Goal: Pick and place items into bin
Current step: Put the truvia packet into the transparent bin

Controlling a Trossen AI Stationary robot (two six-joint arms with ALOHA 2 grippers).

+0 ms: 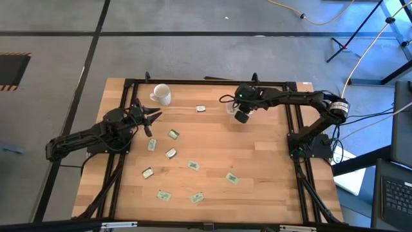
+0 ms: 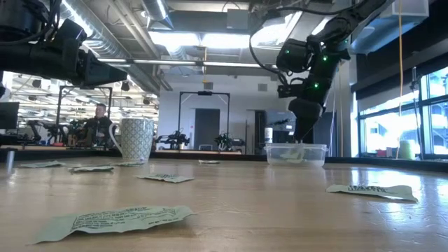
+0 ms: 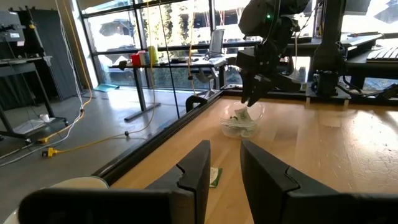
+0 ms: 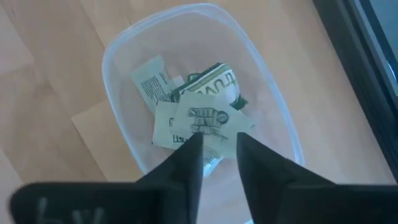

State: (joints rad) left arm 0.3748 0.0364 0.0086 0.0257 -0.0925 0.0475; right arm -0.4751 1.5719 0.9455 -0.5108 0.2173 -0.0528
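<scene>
We hold our right gripper (image 4: 216, 155) over the bin (image 4: 118, 56) at the table's far right, fingers parted and empty, a packet (image 4: 208, 118) lying inside: the drop looks finished. Next we judge it must reach a loose packet (image 1: 232, 178) nearer. Our left gripper (image 3: 224, 171) waits parted by the mug (image 1: 161, 94).

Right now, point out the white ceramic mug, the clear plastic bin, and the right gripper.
White ceramic mug (image 1: 161, 94): high view, on its rim.
Clear plastic bin (image 4: 273, 102): right wrist view, on its side wall.
Right gripper (image 4: 217, 163): right wrist view, midway between its fingertips, over the bin.
</scene>
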